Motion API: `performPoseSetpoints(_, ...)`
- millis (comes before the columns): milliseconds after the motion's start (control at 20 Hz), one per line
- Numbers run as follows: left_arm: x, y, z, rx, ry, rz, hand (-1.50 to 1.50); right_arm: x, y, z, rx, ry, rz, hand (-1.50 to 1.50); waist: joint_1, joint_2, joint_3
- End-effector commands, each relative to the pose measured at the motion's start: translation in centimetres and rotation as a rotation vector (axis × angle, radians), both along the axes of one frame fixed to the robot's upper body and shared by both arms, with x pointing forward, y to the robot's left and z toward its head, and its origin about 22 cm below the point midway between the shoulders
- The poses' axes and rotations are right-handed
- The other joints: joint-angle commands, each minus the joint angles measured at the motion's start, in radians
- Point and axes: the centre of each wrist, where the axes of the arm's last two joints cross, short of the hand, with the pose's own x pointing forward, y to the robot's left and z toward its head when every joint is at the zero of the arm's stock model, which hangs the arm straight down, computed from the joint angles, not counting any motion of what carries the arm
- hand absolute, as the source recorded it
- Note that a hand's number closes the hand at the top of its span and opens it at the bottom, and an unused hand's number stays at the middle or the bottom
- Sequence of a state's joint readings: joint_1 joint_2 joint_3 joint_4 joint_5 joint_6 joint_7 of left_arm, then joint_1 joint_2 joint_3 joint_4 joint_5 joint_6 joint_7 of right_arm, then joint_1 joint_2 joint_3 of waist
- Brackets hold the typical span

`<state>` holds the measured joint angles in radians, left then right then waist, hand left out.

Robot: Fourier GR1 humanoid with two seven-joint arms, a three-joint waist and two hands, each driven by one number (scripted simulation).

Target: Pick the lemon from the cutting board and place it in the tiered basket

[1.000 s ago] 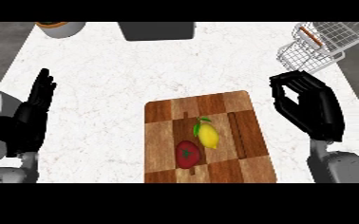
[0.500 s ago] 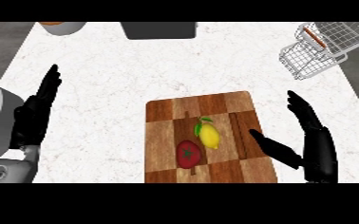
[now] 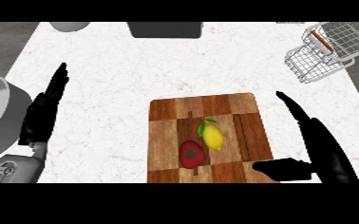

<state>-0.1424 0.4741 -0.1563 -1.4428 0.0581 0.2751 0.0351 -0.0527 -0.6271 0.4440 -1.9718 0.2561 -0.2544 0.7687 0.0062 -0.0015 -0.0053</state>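
Lemon [image 3: 213, 136] lies near the middle of the board [image 3: 168, 118], stem and leaf pointing up-view, with a red fruit [image 3: 191, 154] just beside it at lower left, near enough that they may be touching. Main risk as I judge it: the right hand [image 3: 319, 147] coming in from the board's right edge could brush the red fruit or shove the lemon into it, and a rounded lemon on flat wood will likely roll if touched off-centre. A grasp closing from the side may also catch both fruits at once. Second risk is the carry: the basket [image 3: 324, 52] sits well apart at upper right, wire-walled and tiered, so a low approach could hit a rim, and a release over the wrong tier or over a rim could send the lemon out onto the counter [image 3: 140, 76]. Right hand: fingers straight and together, pointing up-view beside the board's right edge; thumb stuck out leftward over the board's lower right corner, wide gap between thumb and fingers. It holds nothing and touches no fruit; whether the thumb rests on the wood, cannot tell. Left hand [image 3: 45, 109]: at the left edge, fingers straight and up, resting, holding nothing.
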Motion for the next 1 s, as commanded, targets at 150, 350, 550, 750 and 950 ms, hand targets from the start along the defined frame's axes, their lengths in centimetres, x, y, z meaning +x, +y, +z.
performPoseSetpoints(150,2.0,0.7,0.9,-0.008,-0.004,-0.004,0.00,2.1,6.9,4.6,-0.115,0.140,0.002,-1.50,0.004,0.004,0.003)
performPoseSetpoints(350,1.7,-0.1,-0.8,-0.007,0.021,-0.005,0.00,5.2,7.4,4.2,-0.128,0.228,-0.027,-1.50,0.000,0.005,0.004)
performPoseSetpoints(550,0.2,-1.0,0.2,-0.019,0.004,-0.020,0.00,5.5,9.9,3.4,-0.139,0.326,-0.037,-1.50,0.012,-0.001,0.004)
performPoseSetpoints(750,0.4,-1.7,-0.1,-0.023,0.027,-0.012,0.00,5.6,11.3,0.7,-0.211,0.387,-0.029,-1.50,0.005,0.000,0.004)
performPoseSetpoints(950,-0.1,-0.3,-0.9,-0.017,0.015,0.015,0.00,7.1,10.8,0.3,-0.221,0.423,-0.050,-1.50,0.001,0.001,0.004)
